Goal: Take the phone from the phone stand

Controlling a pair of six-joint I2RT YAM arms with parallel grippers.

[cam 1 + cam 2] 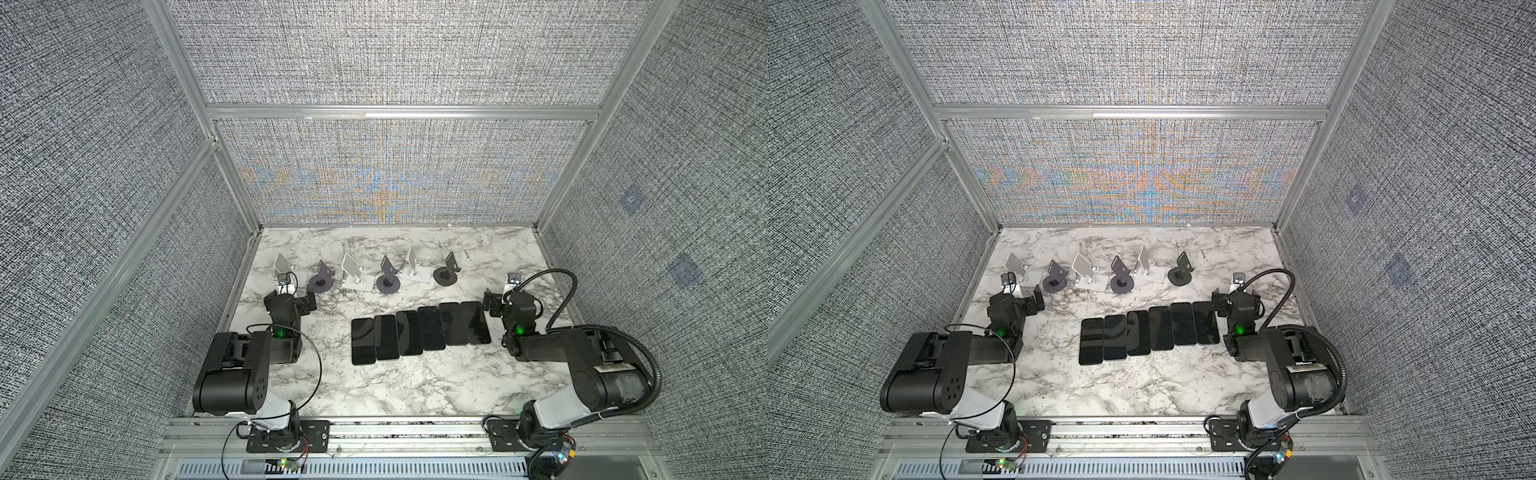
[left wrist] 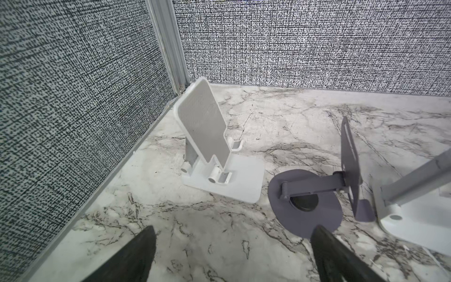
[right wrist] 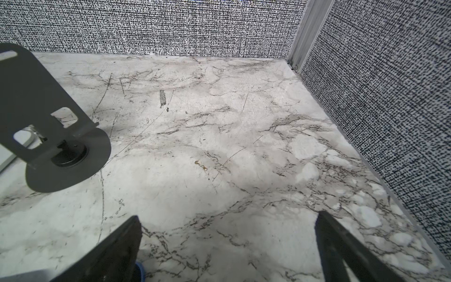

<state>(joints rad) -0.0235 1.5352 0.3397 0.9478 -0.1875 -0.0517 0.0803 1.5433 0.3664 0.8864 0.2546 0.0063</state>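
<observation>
left gripper (image 2: 234, 229) and right gripper (image 3: 229, 216) both gape wide, empty; phones (image 1: 419, 332) lie flat in a row between them, stands (image 1: 353, 270) ahead all bare, so I reckon removal's done, next I just back off.

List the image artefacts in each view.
In both top views: coloured moiré on the back wall, faint reflections on the phones. Left wrist view: white phone stand sharp, left gripper soft. Right wrist view: right gripper soft, dark phone stand's shadow diffuse.
</observation>
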